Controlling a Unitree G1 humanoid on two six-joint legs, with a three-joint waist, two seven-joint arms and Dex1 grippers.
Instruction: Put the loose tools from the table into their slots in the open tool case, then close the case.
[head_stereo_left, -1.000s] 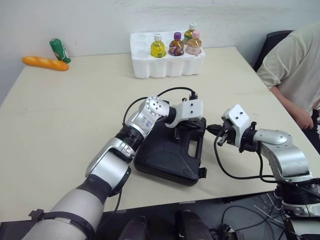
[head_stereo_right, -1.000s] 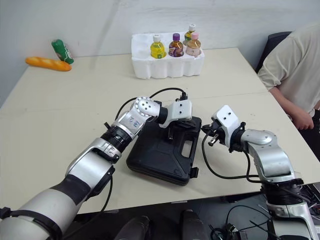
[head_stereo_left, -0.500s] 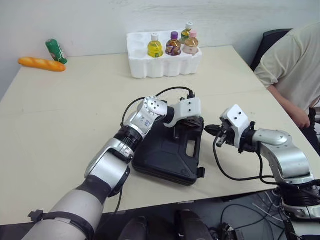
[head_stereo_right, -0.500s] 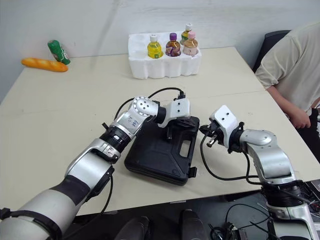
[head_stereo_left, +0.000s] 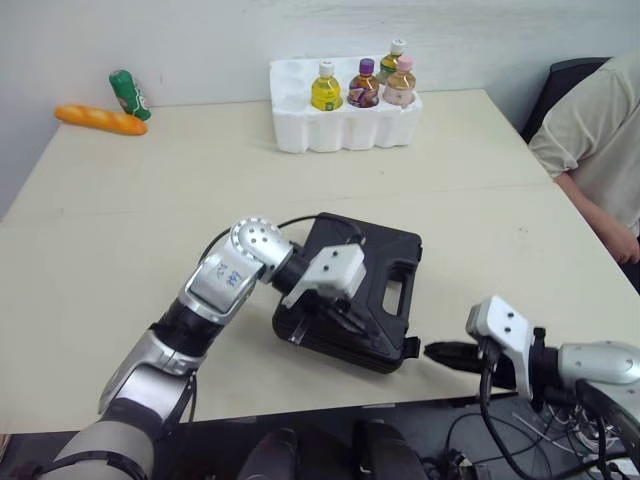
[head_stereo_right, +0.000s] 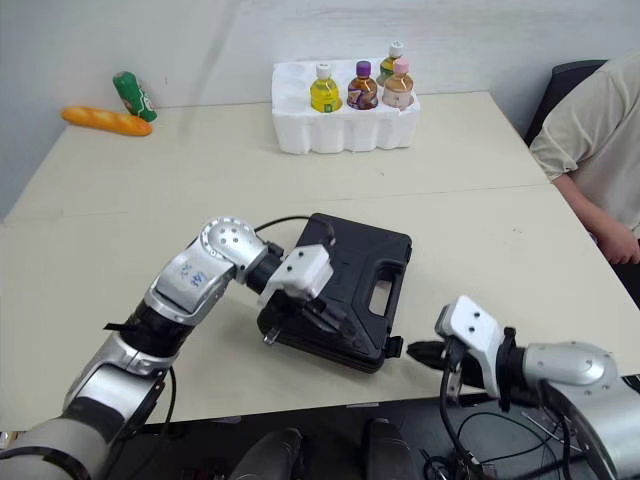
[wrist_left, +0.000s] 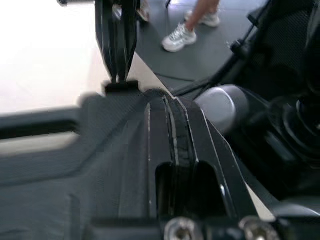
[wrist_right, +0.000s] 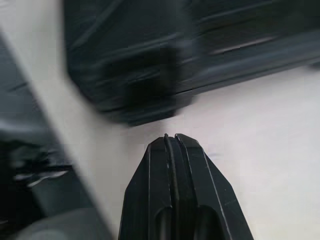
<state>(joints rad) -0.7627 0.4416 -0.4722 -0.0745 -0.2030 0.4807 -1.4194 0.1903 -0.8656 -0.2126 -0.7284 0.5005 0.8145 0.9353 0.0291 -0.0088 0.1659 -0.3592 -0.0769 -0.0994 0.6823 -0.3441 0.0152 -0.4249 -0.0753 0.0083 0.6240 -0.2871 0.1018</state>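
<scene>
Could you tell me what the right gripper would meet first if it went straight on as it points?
Probably the tool case: the right gripper, shut, points across bare table at the case's near corner, though its height is uncertain.

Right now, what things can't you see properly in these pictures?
- Inside the tool case: the shut lid hides whatever is in it.
- The case's latch: too small in the eye views and blurred in the right wrist view, so I cannot tell whether it is fastened.
- The person: cut off by the right edge of the eye views.
- The labels on the bottles: too small to read.
</scene>
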